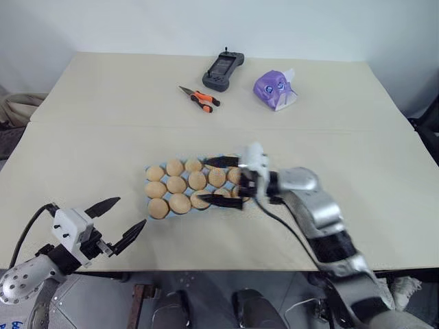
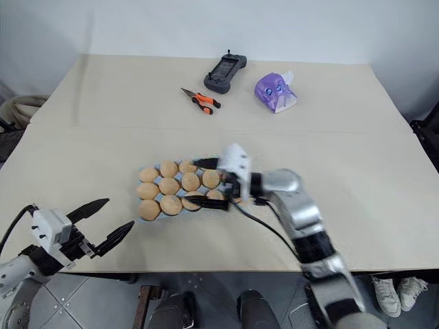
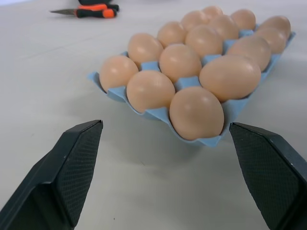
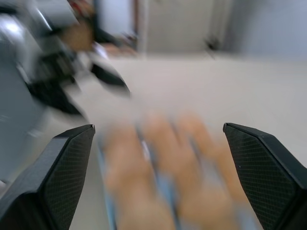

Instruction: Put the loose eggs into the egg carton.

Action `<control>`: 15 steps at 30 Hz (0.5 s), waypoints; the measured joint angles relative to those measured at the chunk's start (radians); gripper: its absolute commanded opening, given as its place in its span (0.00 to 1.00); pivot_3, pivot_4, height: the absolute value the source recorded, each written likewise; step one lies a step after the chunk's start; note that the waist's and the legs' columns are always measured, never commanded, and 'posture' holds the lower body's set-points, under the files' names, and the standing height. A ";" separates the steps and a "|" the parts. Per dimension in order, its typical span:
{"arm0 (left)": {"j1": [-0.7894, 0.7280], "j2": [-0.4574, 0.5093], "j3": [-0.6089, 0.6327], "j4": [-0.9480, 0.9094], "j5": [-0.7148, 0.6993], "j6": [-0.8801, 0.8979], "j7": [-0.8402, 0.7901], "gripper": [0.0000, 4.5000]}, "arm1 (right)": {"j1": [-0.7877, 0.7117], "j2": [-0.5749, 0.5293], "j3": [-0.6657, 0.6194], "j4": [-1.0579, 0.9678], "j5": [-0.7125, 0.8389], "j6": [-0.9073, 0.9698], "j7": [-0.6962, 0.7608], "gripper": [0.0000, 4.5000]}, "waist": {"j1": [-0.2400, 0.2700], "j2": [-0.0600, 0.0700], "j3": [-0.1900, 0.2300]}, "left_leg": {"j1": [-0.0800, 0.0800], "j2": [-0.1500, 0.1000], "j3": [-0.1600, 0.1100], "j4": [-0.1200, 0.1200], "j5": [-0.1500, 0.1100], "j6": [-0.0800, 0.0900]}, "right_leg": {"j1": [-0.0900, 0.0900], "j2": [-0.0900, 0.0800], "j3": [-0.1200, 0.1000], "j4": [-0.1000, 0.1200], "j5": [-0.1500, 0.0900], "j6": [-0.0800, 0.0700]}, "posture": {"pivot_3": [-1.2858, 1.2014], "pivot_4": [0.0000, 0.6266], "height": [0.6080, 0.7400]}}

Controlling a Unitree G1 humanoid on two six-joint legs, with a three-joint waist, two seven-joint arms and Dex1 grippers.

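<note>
The light blue egg carton [image 3: 156,114] lies at the middle of the table, a little toward the front. Tan-orange eggs [image 1: 176,184] sit in its cups in three rows; every egg I see is in the carton. My right gripper [image 1: 221,181] is open and points left over the carton's right end, one black finger [image 1: 221,162] along the far side and the other along the near side. Whether it touches an egg I cannot tell. My left gripper [image 1: 118,221] is open and empty near the table's front left edge, pointing at the carton's near-left corner, apart from it.
At the back of the table lie orange-handled pliers [image 1: 199,99], a black controller [image 1: 223,72] and a purple tissue pack [image 1: 275,90]. A seam crosses the table behind the carton. The table's front edge runs just under my left gripper.
</note>
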 measured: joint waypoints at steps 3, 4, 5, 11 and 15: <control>-0.037 0.018 -0.016 0.001 0.004 0.009 -0.001 1.00 | 0.109 -0.104 -0.073 -0.018 -0.002 -0.058 0.000 1.00 | -0.003 0.001 0.000 | 0.001 -0.001 0.002 -0.001 0.000 0.000 | 0.000 0.002 0.002 -0.001 0.000 0.000 | 0.52 0.24 1.00; -0.049 0.019 -0.020 0.004 0.008 0.008 0.000 1.00 | 0.133 -0.119 -0.093 -0.025 -0.001 -0.066 -0.007 1.00 | -0.007 0.001 0.000 | 0.002 0.000 0.002 -0.001 0.000 0.000 | 0.000 0.003 0.003 -0.001 0.000 0.000 | 0.52 0.24 1.00; -0.067 0.020 -0.025 0.007 0.018 0.008 0.003 1.00 | 0.156 -0.124 -0.117 -0.035 0.002 -0.068 -0.024 1.00 | -0.009 0.001 0.000 | 0.002 0.000 0.002 -0.001 0.000 -0.001 | 0.000 0.004 0.003 0.000 0.000 0.000 | 0.52 0.24 1.00; -0.131 0.032 -0.030 0.036 0.034 0.017 0.012 1.00 | 0.257 -0.170 -0.212 -0.042 0.019 -0.092 -0.077 1.00 | -0.004 0.001 0.000 | 0.003 0.000 0.003 0.001 0.000 0.000 | 0.001 0.003 0.005 0.000 0.000 0.001 | 0.52 0.24 1.00; -0.168 0.037 -0.047 0.062 0.044 0.029 0.018 1.00 | 0.294 -0.186 -0.233 -0.007 0.019 -0.130 -0.086 1.00 | -0.005 0.001 0.001 | 0.004 0.000 0.003 0.003 0.000 0.000 | 0.005 0.003 0.004 0.000 0.001 0.002 | 0.52 0.24 1.00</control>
